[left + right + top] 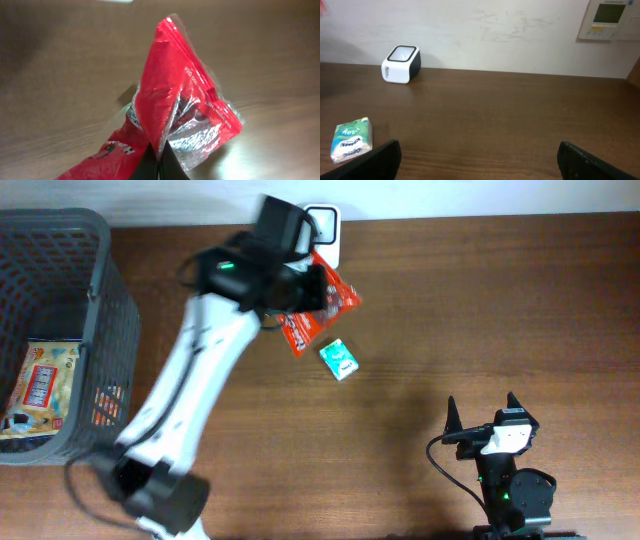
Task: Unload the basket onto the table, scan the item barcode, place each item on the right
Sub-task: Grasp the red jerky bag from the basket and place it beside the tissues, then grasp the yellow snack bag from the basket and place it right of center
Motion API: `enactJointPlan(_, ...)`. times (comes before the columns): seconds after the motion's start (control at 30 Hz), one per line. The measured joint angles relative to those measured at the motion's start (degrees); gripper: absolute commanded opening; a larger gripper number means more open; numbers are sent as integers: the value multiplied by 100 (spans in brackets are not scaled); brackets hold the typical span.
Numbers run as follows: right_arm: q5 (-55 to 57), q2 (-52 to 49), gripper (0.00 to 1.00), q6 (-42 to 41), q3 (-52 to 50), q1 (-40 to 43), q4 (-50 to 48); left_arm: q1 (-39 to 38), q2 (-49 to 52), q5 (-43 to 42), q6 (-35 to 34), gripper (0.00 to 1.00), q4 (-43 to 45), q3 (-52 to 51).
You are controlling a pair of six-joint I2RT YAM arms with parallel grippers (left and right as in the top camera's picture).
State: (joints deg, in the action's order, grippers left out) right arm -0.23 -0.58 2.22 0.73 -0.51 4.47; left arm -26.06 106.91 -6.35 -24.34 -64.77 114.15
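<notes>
With my left gripper (159, 167) pinched shut on the red bag (175, 100), held close by the scanner (322, 225), I should let it drop onto the table.

The left arm (200, 350) hid part of the white box-shaped scanner (330, 225); print on the crinkled red plastic packet (170, 95) was blurred.

The basket (108, 290) stands left on the table (500, 310); scanner (328, 225) at the back, bag (338, 295) before it, tissue pack (339, 360) nearer
</notes>
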Motion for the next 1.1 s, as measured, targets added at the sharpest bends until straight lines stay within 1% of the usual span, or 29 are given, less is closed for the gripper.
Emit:
enactJointPlan(0.03,2,0,99,-2,0,0,0,-111,326,404,-173,0,-166,-7)
enactJointPlan(0.07,2,0,99,2,0,0,0,-155,688,933,-575,0,-433,-11)
enactJointPlan(0.1,2,0,99,-2,0,0,0,-157,955,1266,-846,0,-514,-17)
enactJointPlan(0.13,2,0,98,-2,0,0,0,-151,1202,1578,-1056,0,-542,-15)
enactJointPlan(0.2,2,0,99,-2,0,0,0,-151,1554,1886,-1228,0,-520,-17)
enactJointPlan(0.23,2,0,98,-4,0,0,0,-151,1711,1956,-1283,10,-376,-17)
enactJointPlan(0.27,2,0,98,-2,0,0,0,-151,1904,2024,-1307,47,-186,-15)
enactJointPlan(0.3,2,0,98,-4,0,0,0,-151,2011,2035,-1351,72,-96,-17)
enactJointPlan(0.33,2,0,98,-4,0,0,0,-151,2199,2070,-1349,76,-4,-15)
enactJointPlan(0.37,2,0,99,0,0,0,0,-151,2267,2079,-1362,79,-2,-15)
enactJointPlan(0.4,2,0,98,-4,0,0,0,-151,2299,2079,-1351,88,-4,-15)
enactJointPlan(0.47,2,0,98,-2,0,0,0,-151,2323,2076,-1029,88,-264,203)
enactJointPlan(0.5,0,0,99,-2,0,0,0,-151,2365,2079,-769,88,-575,621)
enactJointPlan(0.57,0,2,99,-4,0,0,-13,-114,2448,2249,-361,88,-1534,2081)
enactJointPlan(0.63,4,0,99,-2,0,0,-2,17,2461,2697,-190,90,-2280,3598)
enactJointPlan(0.7,2,0,99,-4,0,0,0,332,2363,3375,-92,94,-2909,5200)
enactJointPlan(0.73,0,0,99,-2,0,0,-2,461,2323,3506,-42,95,-3077,5611)
enactJointPlan(0.77,2,0,98,-4,0,0,-2,743,2308,3585,184,95,-3152,6271)
enactJointPlan(0.87,2,0,98,-2,0,0,-2,1508,1978,3620,481,96,-3169,6492)
enactJointPlan(0.93,2,0,99,-4,0,0,-2,2225,1725,3615,579,97,-3171,6492)
enactJointPlan(1.0,2,0,99,-2,0,0,-2,3029,1471,3504,638,79,-3171,6492)
enactJointPlan(1.03,2,0,99,-2,0,0,-2,3534,1384,3370,662,77,-3176,6489)
enactJointPlan(1.1,0,0,99,0,0,0,-2,4402,1261,3150,693,75,-3169,6181)
